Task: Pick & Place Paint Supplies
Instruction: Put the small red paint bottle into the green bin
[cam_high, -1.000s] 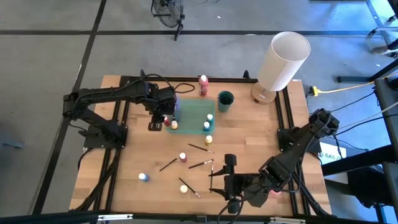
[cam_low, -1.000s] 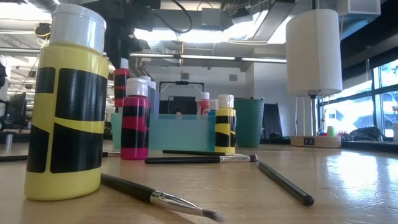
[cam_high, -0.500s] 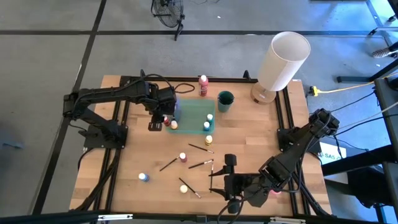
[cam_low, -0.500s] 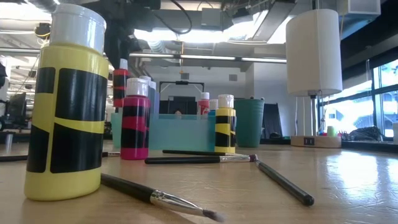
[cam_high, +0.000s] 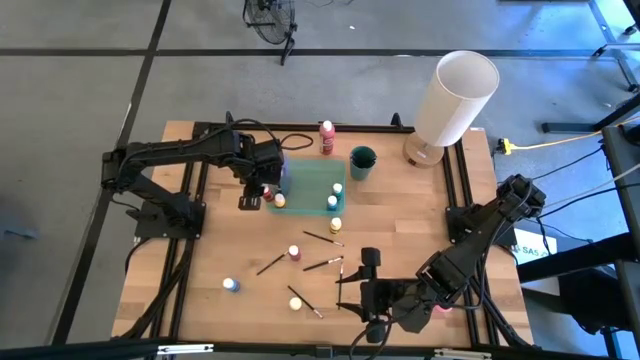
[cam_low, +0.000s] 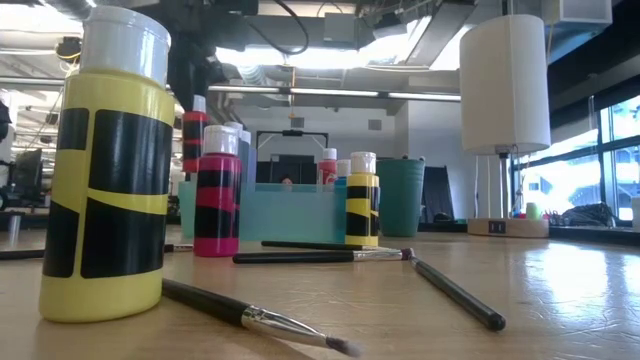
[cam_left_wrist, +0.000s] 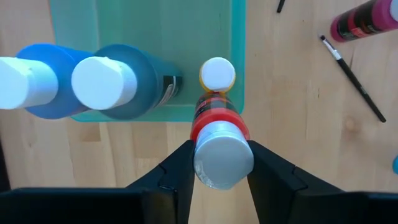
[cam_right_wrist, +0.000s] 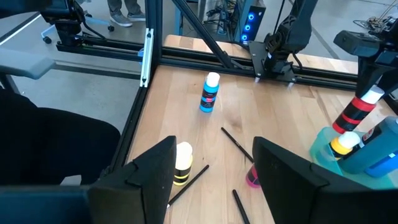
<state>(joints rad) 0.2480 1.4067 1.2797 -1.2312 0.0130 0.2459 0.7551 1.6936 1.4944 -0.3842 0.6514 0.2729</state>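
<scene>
My left gripper (cam_high: 266, 190) hangs over the near left corner of the teal tray (cam_high: 312, 176), shut on a red paint bottle (cam_left_wrist: 219, 121) with a white cap. In the tray stand a yellow bottle (cam_left_wrist: 217, 73) and four blue bottles (cam_left_wrist: 102, 81). On the table stand a pink bottle (cam_high: 294, 253), a blue bottle (cam_high: 231, 285) and two yellow bottles (cam_high: 295, 302), with thin dark brushes (cam_high: 322, 265) lying among them. My right gripper (cam_high: 352, 292) waits open near the table's near edge, nothing between its fingers. My left gripper pinches the red bottle's top end, at the white cap (cam_left_wrist: 222, 163), between its two fingers (cam_left_wrist: 179, 169). The fingers come from above, pointing down. The bottle hangs upright below them, its base (cam_low: 194, 170) lifted clear above the tray's rim, beside the yellow bottle.
A tall pink bottle (cam_high: 327, 136) and a green cup (cam_high: 362, 162) stand behind the tray. The big white cylinder (cam_high: 455, 98) stands at the far right corner. Black frame rails (cam_high: 460, 185) run along the table's sides.
</scene>
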